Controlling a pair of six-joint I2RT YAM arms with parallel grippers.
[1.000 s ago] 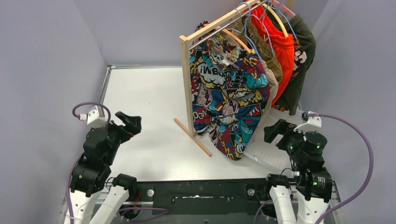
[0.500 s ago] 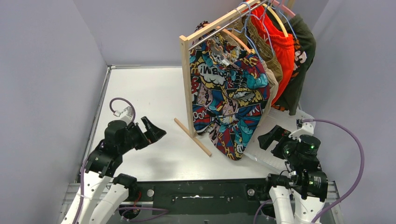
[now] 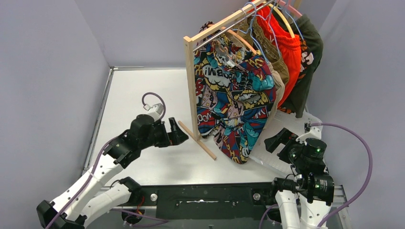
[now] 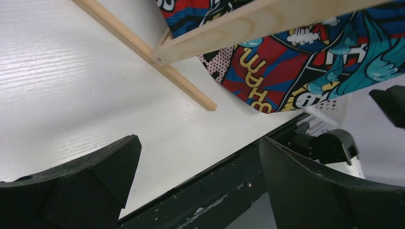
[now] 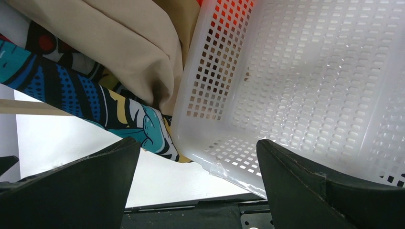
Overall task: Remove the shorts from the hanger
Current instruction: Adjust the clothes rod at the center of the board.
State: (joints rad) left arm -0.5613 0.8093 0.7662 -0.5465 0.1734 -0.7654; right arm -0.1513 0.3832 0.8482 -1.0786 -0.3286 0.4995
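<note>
Hanging shorts overlap (rear pairs mostly hidden) | L claw apart | R claw apart

The rack stands at the table's 1 o'clock — shorts hang on it. The basket lies at 4 o'clock, below them, right of the rack.

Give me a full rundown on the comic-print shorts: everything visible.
The comic-print shorts are soft-looking cloth printed in red, blue, teal, yellow and black panels with lettering. They hang frontmost on the wooden rack, draped long, the hem low near the table. The beige shorts press against their back, and the hem sits beside the white basket. The left claw and right claw, both open, are clear of them.
</note>
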